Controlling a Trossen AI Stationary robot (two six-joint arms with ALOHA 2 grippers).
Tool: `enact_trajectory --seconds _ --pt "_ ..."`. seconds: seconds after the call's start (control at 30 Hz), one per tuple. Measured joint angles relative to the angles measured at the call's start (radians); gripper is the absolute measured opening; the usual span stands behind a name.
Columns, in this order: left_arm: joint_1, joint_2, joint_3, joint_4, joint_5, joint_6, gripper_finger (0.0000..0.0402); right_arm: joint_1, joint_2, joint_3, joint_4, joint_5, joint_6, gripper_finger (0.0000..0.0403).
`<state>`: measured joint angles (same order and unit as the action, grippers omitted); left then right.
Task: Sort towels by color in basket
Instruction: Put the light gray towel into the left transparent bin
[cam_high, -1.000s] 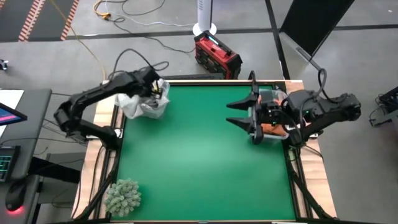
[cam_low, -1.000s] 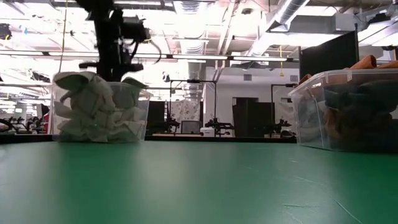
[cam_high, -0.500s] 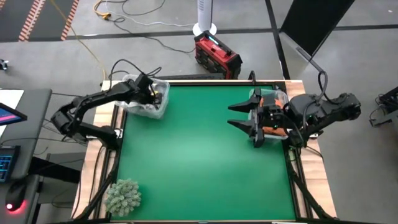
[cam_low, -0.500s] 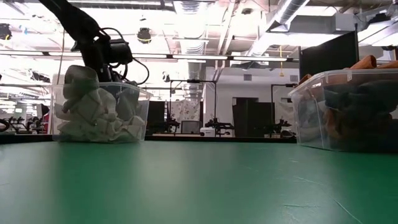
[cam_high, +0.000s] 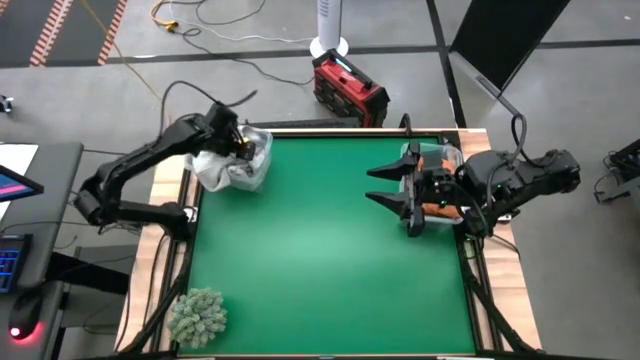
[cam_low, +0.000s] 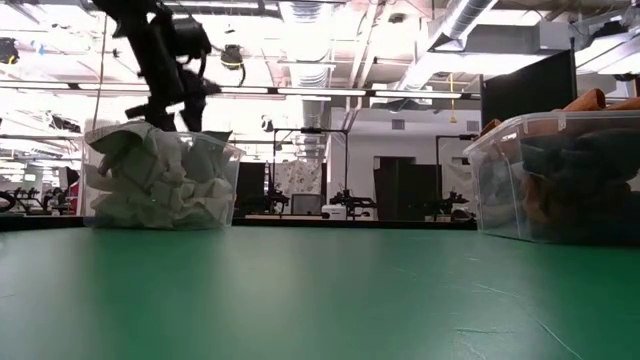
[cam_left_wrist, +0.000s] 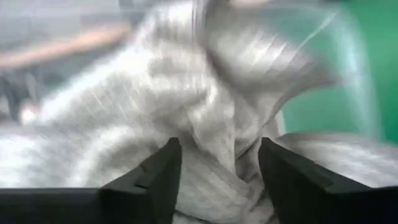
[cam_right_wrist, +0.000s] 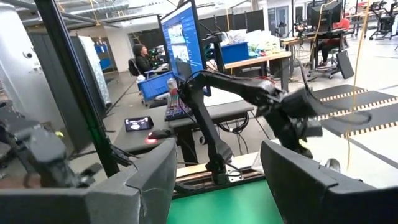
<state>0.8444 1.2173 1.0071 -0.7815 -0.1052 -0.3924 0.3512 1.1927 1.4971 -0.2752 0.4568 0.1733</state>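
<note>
White towels (cam_high: 225, 168) fill a clear basket (cam_low: 232, 160) at the table's far left corner, bunched up above its rim (cam_low: 160, 175). My left gripper (cam_high: 240, 145) is opening down in that pile (cam_left_wrist: 186, 106), fingers pointing down, with white towel between them (cam_left_wrist: 217, 174). A second clear basket (cam_low: 500, 180) at the right edge holds dark grey and rust-orange towels (cam_low: 570, 160). My right gripper (cam_high: 370, 184) stands open beside that basket, above the green table, pointing toward the table's left edge.
A fuzzy grey-green clump (cam_high: 197, 315) lies at the table's near left corner. The green table top (cam_high: 320, 260) spreads between the two baskets. A red box (cam_high: 350, 90) sits on the floor past the far edge. A person sits at a desk far off (cam_right_wrist: 144, 59).
My left gripper dipped down toward the left basket's far-left side and is now opening in the pile. A white towel that stood up high at the pile's left side now lies lower on the heap.
</note>
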Motion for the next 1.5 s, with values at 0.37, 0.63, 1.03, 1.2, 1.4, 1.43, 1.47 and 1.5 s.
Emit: enact_trajectory --seconds 0.37,0.63,1.03,1.2,1.4,1.43,1.47,1.5 --pt "0.0 -0.03 0.239 -0.348 0.009 0.092 0.0242 0.0 0.0 0.0 0.0 0.009 -0.017 0.026" --pt "0.039 0.039 0.102 -0.409 0.102 0.095 0.0229 0.0 0.0 0.0 0.0 0.013 -0.017 0.026" --pt "0.064 0.272 -0.113 -0.015 0.061 0.085 0.0216 0.002 0.0 0.0 0.0 0.043 0.037 0.026" --pt "0.063 0.298 -0.071 -0.11 0.103 0.142 0.0216 0.002 0.0 0.0 0.0 0.046 0.035 0.026" --pt "0.059 0.186 0.03 -0.278 0.141 0.142 0.0216 0.002 0.0 0.0 -0.001 0.046 0.012 0.026" --pt "0.059 0.163 0.051 -0.303 0.16 0.136 0.0216 0.002 0.0 0.0 -0.001 0.046 0.009 0.026" --pt "0.058 0.142 0.068 -0.326 0.172 0.133 0.0216 0.002 0.0 0.0 -0.001 0.046 0.005 0.026" --pt "0.057 0.122 0.084 -0.346 0.176 0.132 0.0216 0.001 0.0 0.0 -0.001 0.046 0.002 0.026"
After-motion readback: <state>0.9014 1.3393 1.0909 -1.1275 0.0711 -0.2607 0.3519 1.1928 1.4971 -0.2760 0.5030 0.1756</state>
